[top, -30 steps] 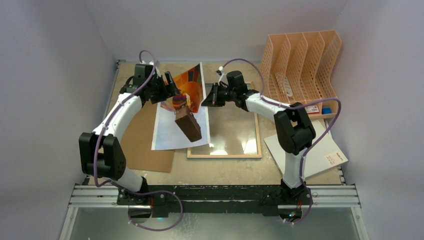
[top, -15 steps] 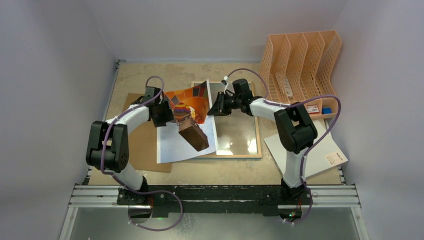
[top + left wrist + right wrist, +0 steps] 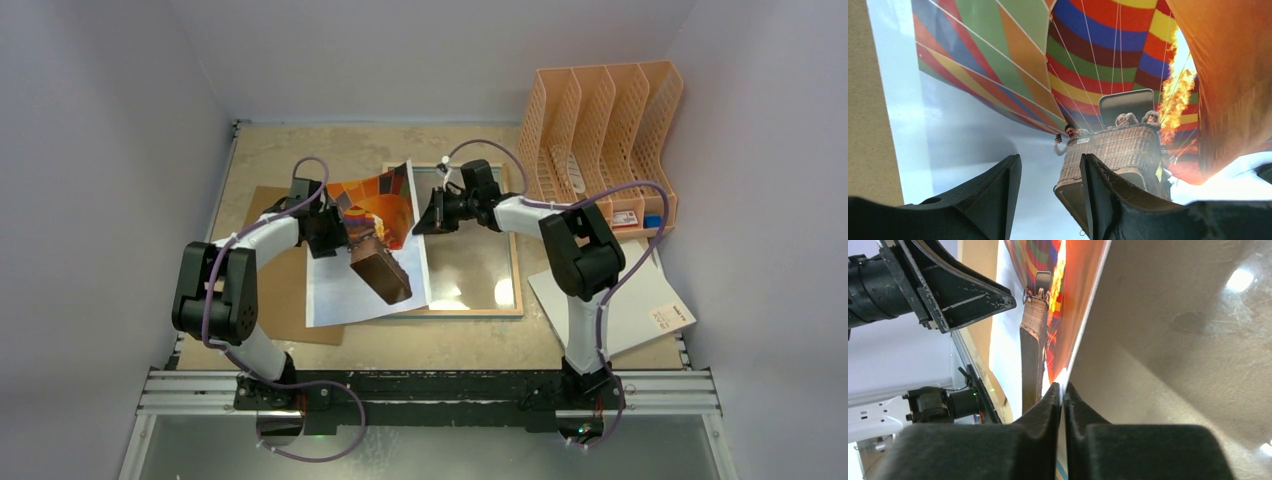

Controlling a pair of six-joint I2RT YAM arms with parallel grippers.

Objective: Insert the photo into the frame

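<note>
So the photo [image 3: 345, 285] isn't in the frame [image 3: 470, 311] yet. It sits skewed on the table [image 3: 300, 150]. Its near part lies flat, the left side over the brown backing board [image 3: 275, 290] and the right side overlapping the left rail of the frame. The far end is curled up off the surface, so the orange and striped balloon part stands up between the two arms.

The right gripper [image 3: 1063, 387] has its fingers pinched together on the thin right edge of that raised part (the wrist view shows the paper edge running straight into the pinch). Just past that edge you can see the glass [image 3: 470, 260], with light glare on it.

The left gripper [image 3: 1050, 160] is at the photo's left side, close to the curl. Its fingers [image 3: 998, 200] stand apart with nothing clamped between them. Through the gap you only see the sky and the wicker basket of the print.

The frame lies flat with its pale wood edges showing. The peach file organiser [image 3: 600, 120] stands at the far right, and a white sheet [image 3: 640, 300] lies nearer, just right of the frame.
</note>
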